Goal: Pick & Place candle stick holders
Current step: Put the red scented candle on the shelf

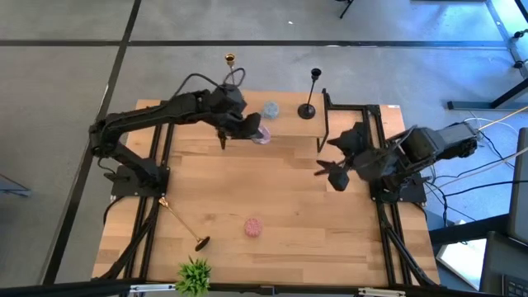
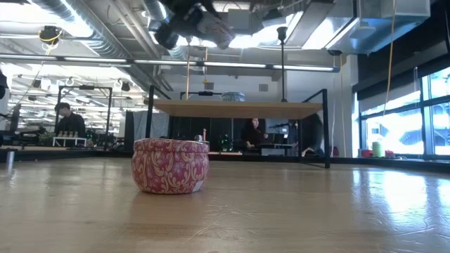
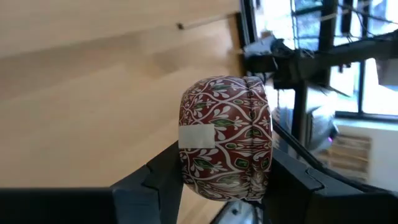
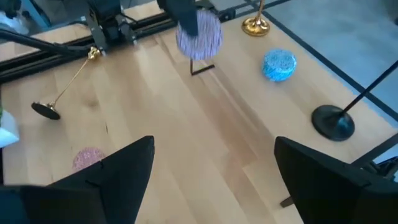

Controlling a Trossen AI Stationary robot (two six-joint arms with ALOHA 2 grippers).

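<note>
A gold candle stick holder (image 1: 229,59) and a black one (image 1: 308,110) stand on their round bases at the table's far edge. A third holder (image 1: 181,221), a gold stick with a dark base, lies flat near the left front. No gripper touches any of them. My left gripper (image 1: 257,132) hangs above the far middle of the table, shut on a red patterned tin (image 3: 224,137). My right gripper (image 1: 328,169) hovers open at the right of the table with nothing between its fingers (image 4: 214,162). My left gripper pinches the red patterned tin between its two fingers, one on the lidded end (image 3: 266,168) and one on the opposite end (image 3: 182,171). The tin is lifted clear of the table and turned on its side, slanting below the gripper.
A blue tin (image 1: 271,109) sits between the two standing holders. A pink tin (image 1: 253,227) rests near the front middle, and a small green plant (image 1: 195,276) at the front edge. Black frame rails (image 1: 363,107) run along both sides. Bare wood lies in the centre.
</note>
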